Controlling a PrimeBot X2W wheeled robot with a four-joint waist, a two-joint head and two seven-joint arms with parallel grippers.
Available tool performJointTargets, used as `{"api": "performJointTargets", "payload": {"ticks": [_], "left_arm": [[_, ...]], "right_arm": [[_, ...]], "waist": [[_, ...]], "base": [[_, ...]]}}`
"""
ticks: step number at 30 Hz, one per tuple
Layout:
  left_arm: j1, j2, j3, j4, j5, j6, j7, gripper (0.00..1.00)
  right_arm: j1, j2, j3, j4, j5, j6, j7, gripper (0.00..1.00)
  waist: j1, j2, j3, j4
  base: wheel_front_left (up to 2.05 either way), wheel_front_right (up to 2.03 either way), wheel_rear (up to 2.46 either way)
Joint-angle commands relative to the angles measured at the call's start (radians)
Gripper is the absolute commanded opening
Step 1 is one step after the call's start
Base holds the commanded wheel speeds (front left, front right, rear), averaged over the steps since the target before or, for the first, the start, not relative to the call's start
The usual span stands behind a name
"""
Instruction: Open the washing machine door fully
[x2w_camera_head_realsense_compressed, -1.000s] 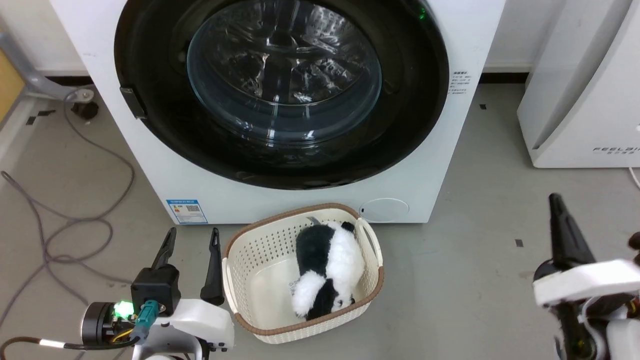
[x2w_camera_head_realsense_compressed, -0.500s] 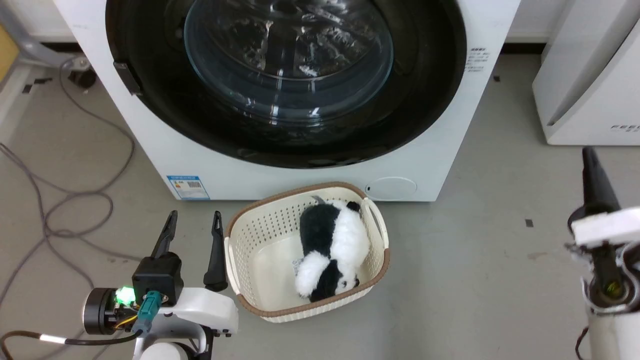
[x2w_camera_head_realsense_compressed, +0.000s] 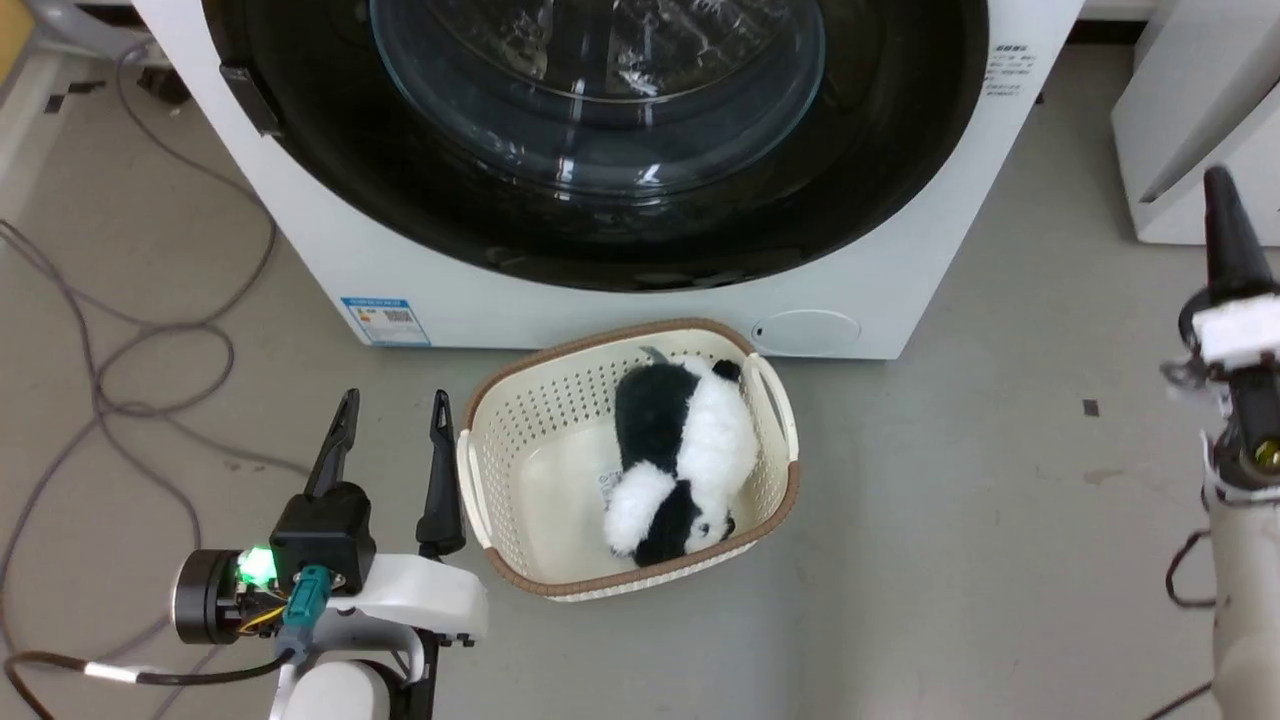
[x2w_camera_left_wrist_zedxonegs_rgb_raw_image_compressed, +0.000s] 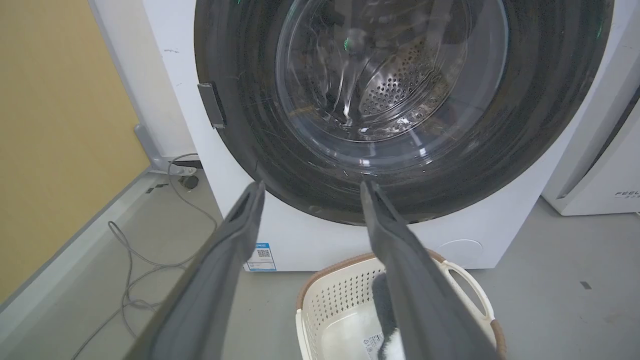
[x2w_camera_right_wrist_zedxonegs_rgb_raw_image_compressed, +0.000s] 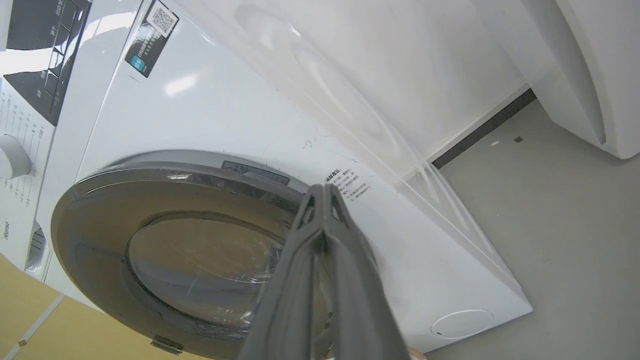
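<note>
Left jaws spread, right jaws together

Left of the basket (x2w_camera_head_realsense_compressed: 520, 450), the left gripper (x2w_camera_head_realsense_compressed: 394, 398): long dark tapered fingers, black block, white wrist shell, green light, teal plug, white-banded black cable. Right of it, the right gripper (x2w_camera_head_realsense_compressed: 1218, 182): dark fingers, white collar

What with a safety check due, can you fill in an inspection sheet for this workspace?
Surface: grey floor, a few small dark marks.
Job's things: washing machine door looks shut against the washing machine.
Clutter: cream basket holding a panda plush, in front of the washing machine.
Grippers: left gripper open, empty, beside the basket; right gripper shut, empty, raised at the right.
Cables: grey cables looped on the floor at the left.
Surroundings: white appliance at the right; yellow panel at the left.
</note>
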Motion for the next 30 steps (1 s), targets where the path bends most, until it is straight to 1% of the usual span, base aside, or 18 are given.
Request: {"api": "performJointTargets", "payload": {"ticks": [1, 2, 16, 24, 30], "left_arm": [[-0.022, 0.001, -0.004, -0.003, -0.005, 0.008, -0.012, 1.0], [-0.031, 0.001, -0.009, -0.004, -0.006, 0.015, -0.018, 1.0], [-0.071, 0.001, -0.044, -0.002, -0.024, 0.048, -0.048, 1.0], [-0.09, 0.001, -0.067, 0.001, -0.036, 0.067, -0.062, 1.0], [-0.107, 0.001, -0.082, 0.007, -0.043, 0.081, -0.075, 1.0]], "right_arm": [[-0.052, -0.013, 0.002, 0.026, 0.037, 0.001, -0.003, 0.0], [-0.105, -0.023, 0.013, 0.056, 0.057, 0.001, -0.003, 0.0], [-0.324, -0.077, 0.08, 0.216, 0.128, 0.001, -0.009, 0.0], [-0.417, -0.094, 0.119, 0.286, 0.171, 0.001, 0.012, 0.0], [-0.484, -0.113, 0.174, 0.335, 0.191, 0.001, 0.045, 0.0]], "waist": [[-0.0001, 0.0, 0.012, 0.006], [-0.0001, 0.0, 0.03, 0.012], [-0.0001, 0.0, 0.104, 0.044], [-0.0001, 0.0, 0.136, 0.063], [-0.0001, 0.0, 0.158, 0.079]], "base": [[0.0, 0.0, 0.0], [0.0, 0.0, 0.0], [0.0, 0.0, 0.0], [0.0, 0.0, 0.0], [0.0, 0.0, 0.0]]}}
